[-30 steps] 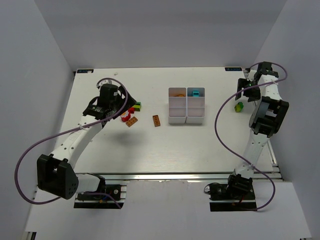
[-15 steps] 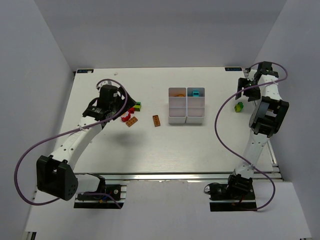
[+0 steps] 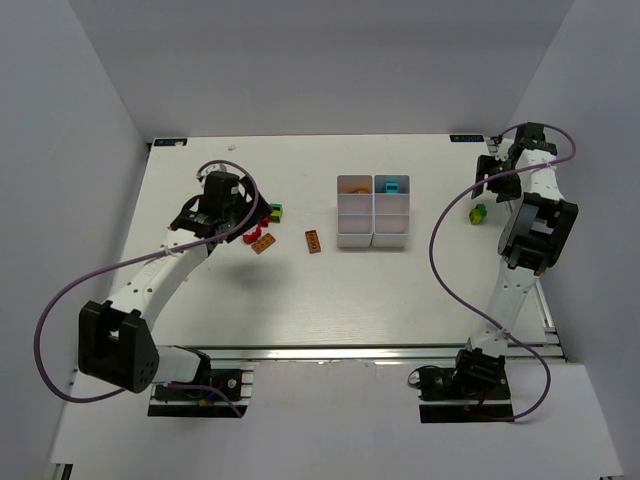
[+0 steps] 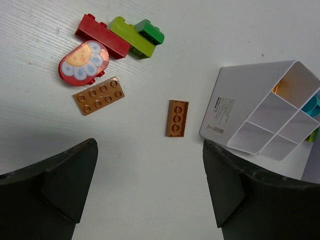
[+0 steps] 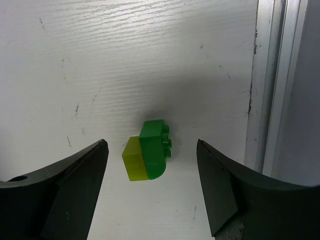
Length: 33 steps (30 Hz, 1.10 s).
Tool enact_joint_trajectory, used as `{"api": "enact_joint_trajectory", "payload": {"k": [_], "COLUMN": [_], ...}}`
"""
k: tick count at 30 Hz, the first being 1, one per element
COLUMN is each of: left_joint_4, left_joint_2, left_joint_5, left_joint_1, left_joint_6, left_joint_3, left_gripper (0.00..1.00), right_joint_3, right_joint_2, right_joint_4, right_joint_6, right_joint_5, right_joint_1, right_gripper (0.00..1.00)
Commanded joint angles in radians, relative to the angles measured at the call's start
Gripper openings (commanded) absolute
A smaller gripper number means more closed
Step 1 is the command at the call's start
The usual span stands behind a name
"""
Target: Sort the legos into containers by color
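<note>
The left gripper (image 4: 149,144) is being held wide open above the white table (image 4: 125,170), and nothing is being gripped by it. The loose legos are lying flat ahead of its jaws. Just beyond the tip of the jaw on the left of the wrist view, a brown two-by-four plate (image 4: 99,95) is lying. Just past it is a red rounded piece with a flower print (image 4: 83,63). Farther out, a lime-green brick is being flanked by a red brick and a dark green brick (image 4: 150,31), the three lying pressed together. A narrow brown plate (image 4: 177,118) is lying alone ahead of the gap between the jaws, nearer the jaw on the right. Beyond that jaw, the white six-compartment tray (image 4: 220,112) is standing. An orange piece (image 4: 279,88) and a teal piece (image 4: 313,104) are being kept in its two farthest compartments, one in each.

The right gripper (image 5: 150,142) is likewise being held wide open, with nothing clamped. Between its jaws, and touching neither, a green brick (image 5: 156,145) is lying on the table. It is joined to a yellow-green brick (image 5: 134,165), which is facing the jaw on the left of that view. Beyond the other jaw, an aluminium rail (image 5: 272,100) is running along the table edge.
</note>
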Motion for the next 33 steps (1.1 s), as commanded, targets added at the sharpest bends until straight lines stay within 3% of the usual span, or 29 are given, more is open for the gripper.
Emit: {"api": "enact_joint_trajectory", "payload": {"k": [1, 7, 13, 20, 30, 33], "left_joint_4": [0.006, -0.003, -0.001, -0.02, -0.044, -0.044], "left_joint_2": [-0.005, 0.003, 0.003, -0.007, -0.008, -0.004], "left_joint_5": [-0.003, -0.006, -0.009, -0.012, -0.031, -0.028], "left_joint_1": [0.0, 0.0, 0.0, 0.0, 0.0, 0.0], "left_joint_6": [0.011, 0.016, 0.001, -0.012, -0.018, -0.015], "left_joint_3": [-0.012, -0.004, -0.015, -0.02, -0.015, -0.013], "left_gripper": [0.95, 0.95, 0.95, 0.95, 0.95, 0.95], "right_joint_3": [-0.003, -0.029, -0.107, -0.057, -0.087, -0.106], "right_joint_2": [-0.034, -0.039, -0.062, -0.028, -0.006, -0.014], "right_joint_4": [0.019, 0.044, 0.056, 0.081, 0.077, 0.082], "right_joint_6": [0.039, 0.162, 0.28, 0.284, 0.224, 0.21], "right_joint_5": [0.037, 0.124, 0.109, 0.086, 0.052, 0.059], "right_joint_1": [0.0, 0.009, 0.009, 0.013, 0.022, 0.022], "right_gripper": [0.76, 0.79, 0.81, 0.79, 0.53, 0.53]}}
